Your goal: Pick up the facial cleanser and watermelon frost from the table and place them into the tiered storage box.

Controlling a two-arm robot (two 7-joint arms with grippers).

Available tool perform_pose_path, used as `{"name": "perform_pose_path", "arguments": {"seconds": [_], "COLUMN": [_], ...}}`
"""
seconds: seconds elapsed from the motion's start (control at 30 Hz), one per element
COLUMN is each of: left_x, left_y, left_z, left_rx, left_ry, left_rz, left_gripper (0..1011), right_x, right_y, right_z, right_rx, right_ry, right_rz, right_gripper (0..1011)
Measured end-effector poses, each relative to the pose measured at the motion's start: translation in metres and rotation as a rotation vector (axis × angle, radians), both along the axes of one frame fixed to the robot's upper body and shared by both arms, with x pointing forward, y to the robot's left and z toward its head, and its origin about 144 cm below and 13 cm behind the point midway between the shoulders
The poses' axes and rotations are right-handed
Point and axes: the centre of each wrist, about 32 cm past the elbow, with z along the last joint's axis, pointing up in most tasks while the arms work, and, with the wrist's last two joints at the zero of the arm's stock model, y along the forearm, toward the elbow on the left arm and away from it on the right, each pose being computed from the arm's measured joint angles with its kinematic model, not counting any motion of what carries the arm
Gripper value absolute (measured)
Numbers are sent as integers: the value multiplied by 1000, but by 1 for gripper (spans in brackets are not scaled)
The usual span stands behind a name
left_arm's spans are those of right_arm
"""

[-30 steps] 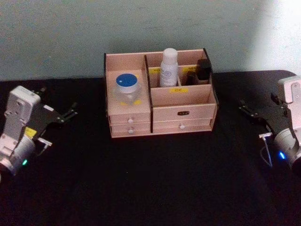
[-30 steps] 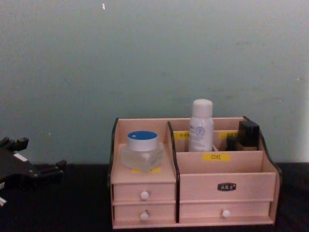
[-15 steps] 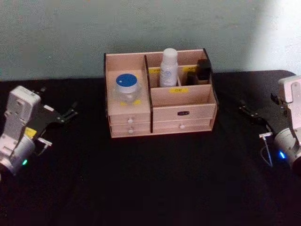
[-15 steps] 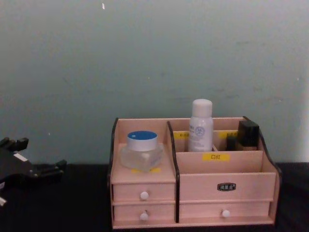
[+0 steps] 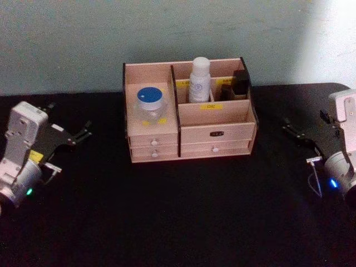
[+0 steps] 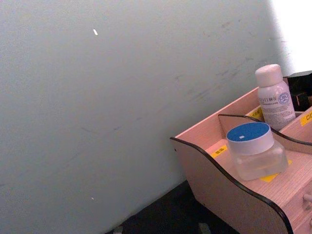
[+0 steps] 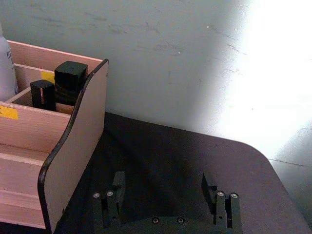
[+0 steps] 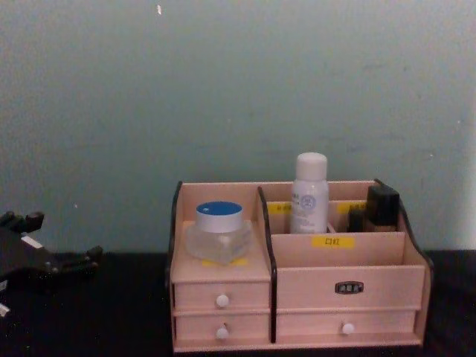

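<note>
Place: you're looking at a staged test bench, not a lived-in room
Backdrop: bare pale green wall (image 8: 223, 89)
Surface: black-covered table (image 5: 183, 211), rounded far right corner

Pale pinkish-wood tiered storage box (image 5: 214, 119) with yellow labels; blue-lidded clear jar (image 5: 150, 105); white bottle (image 5: 199, 80).

Only the yellow label on the box's front divider can be read with certainty: 口红 ("lipstick"). The box (image 8: 338, 286) carries other yellow labels (image 8: 333, 241) with dark characters too small to make out, and a small dark plate (image 8: 349, 287) on its front with illegible marks. The white bottle (image 6: 274, 100) has blue print and a round emblem, also unreadable.
</note>
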Motion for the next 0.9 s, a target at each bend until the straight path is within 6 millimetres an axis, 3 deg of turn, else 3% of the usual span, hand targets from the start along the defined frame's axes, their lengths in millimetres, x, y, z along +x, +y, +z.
{"name": "perform_pose_path", "arguments": {"seconds": [0.9], "left_x": [0], "left_y": [0], "left_z": [0], "left_rx": [0], "left_ry": [0], "left_rz": [0], "left_gripper": [1001], "right_x": [0], "right_y": [0], "right_z": [0], "right_rx": [0], "right_ry": [-1], "right_rz": [-1], "right_gripper": [1002]}}
